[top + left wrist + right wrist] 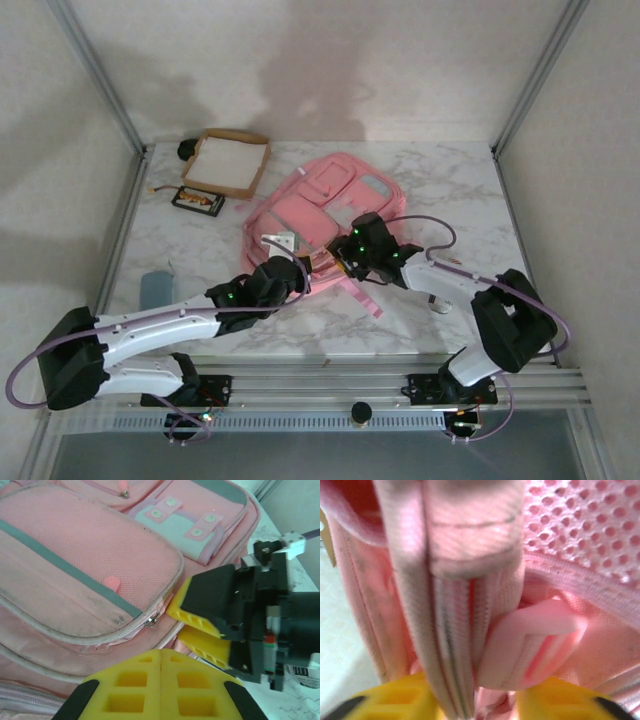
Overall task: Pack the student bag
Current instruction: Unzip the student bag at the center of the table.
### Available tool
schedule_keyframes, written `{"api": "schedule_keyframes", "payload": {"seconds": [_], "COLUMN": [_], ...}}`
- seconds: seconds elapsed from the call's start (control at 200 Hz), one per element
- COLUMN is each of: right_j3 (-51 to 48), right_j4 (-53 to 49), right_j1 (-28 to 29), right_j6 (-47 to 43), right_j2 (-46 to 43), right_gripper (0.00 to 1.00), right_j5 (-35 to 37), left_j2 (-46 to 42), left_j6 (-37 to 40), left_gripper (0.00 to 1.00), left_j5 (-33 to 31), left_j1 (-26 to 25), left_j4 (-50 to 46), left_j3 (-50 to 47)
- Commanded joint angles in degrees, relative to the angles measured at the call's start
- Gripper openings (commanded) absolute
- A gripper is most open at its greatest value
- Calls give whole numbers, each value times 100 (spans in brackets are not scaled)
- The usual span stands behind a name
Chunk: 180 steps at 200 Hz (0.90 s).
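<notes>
Tray (228, 163) behind student bag (320, 195); left end effector (161, 665) closed, right end effector (475, 700) straddling bag strap (445, 630), grip unclear.

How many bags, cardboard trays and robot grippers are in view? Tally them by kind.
Pink student bag: 1
Tan cardboard tray: 1
Grippers: 2, the left gripper and the right gripper
Total: 4

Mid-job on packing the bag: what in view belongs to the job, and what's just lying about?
In the job: student bag, left claw, right claw.
Lying about: cardboard tray, small black box, blue-grey flat item at the left edge.
</notes>
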Motion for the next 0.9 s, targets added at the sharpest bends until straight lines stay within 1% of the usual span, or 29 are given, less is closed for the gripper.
{"api": "schedule_keyframes", "payload": {"seconds": [0.0, 0.08, 0.125, 0.205, 0.345, 0.411, 0.421, 0.466, 0.496, 0.551, 0.621, 0.646, 0.746, 0.846, 0.896], "right_j3": [308, 280, 309, 370, 227, 179, 185, 277, 333, 338, 325, 380, 576, 614, 702], "right_j4": [172, 176, 125, -30, 255, 524, 528, 445, 396, 424, 543, 503, 318, 464, 404], "right_j1": [-116, -236, -276, -286, -302, -345, -346, -372, -402, -508, -695, -749, -859, -975, -988], "right_j6": [-58, -142, -245, -371, -302, -244, -241, -205, -195, -157, -128, -172, -318, -239, -277], "right_j2": [63, 4, -24, -71, -223, -359, -363, -456, -509, -605, -661, -660, -675, -697, -694], "right_gripper": [21, 6, 0, 0, 0, 0, 0, 0, 0, 0, 0, 0, 0, 0, 0], "right_j5": [511, 611, 629, 666, 353, 184, 173, 126, 88, -114, -483, -564, -681, -884, -885], "left_j2": [-200, -207, -170, -29, 495, 573, 579, 601, 617, 628, 562, 525, 483, 554, 632], "left_j6": [192, 181, 162, 168, 47, 46, 65, 155, 184, 258, 328, 364, 560, 659, 688], "left_gripper": [0, 0, 0, 0, 0, 0, 2, 15, 19, 23, 25, 27, 36, 41, 43], "left_j5": [-58, -184, -18, 246, 581, 728, 769, 890, 936, 1025, 1286, 1357, 1723, 2214, 2227], "left_j1": [13, 62, 168, 257, 314, 327, 331, 347, 373, 434, 545, 567, 629, 648, 652], "left_j4": [231, 173, 86, -34, -733, -825, -814, -847, -918, -1082, -1179, -1188, -1295, -1284, -1279], "left_j3": [-223, -292, -247, -88, 544, 684, 694, 771, 832, 916, 914, 895, 930, 1015, 1068]}}
